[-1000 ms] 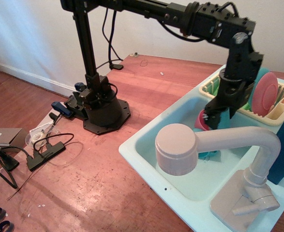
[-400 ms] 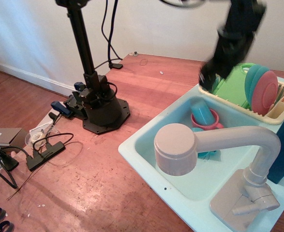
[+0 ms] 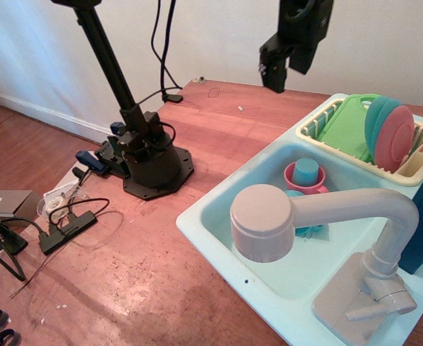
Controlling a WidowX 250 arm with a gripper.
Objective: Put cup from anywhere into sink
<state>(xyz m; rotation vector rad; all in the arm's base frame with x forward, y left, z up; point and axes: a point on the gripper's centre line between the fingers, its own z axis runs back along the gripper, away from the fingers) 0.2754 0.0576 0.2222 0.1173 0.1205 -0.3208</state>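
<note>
Wood table [image 3: 197,130]; rack [image 3: 326,122] behind sink [image 3: 218,216]

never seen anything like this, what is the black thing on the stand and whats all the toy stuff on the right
The black thing is a robot arm bolted to a round base on a wooden table. One camera looks down from the front. The arm's gripper hangs high near the wall, holding nothing. On the right is a mint-green toy sink with a big beige faucet. Inside it a light-blue cup stands in a pink cup. Behind sits a cream dish rack with plates.
</note>
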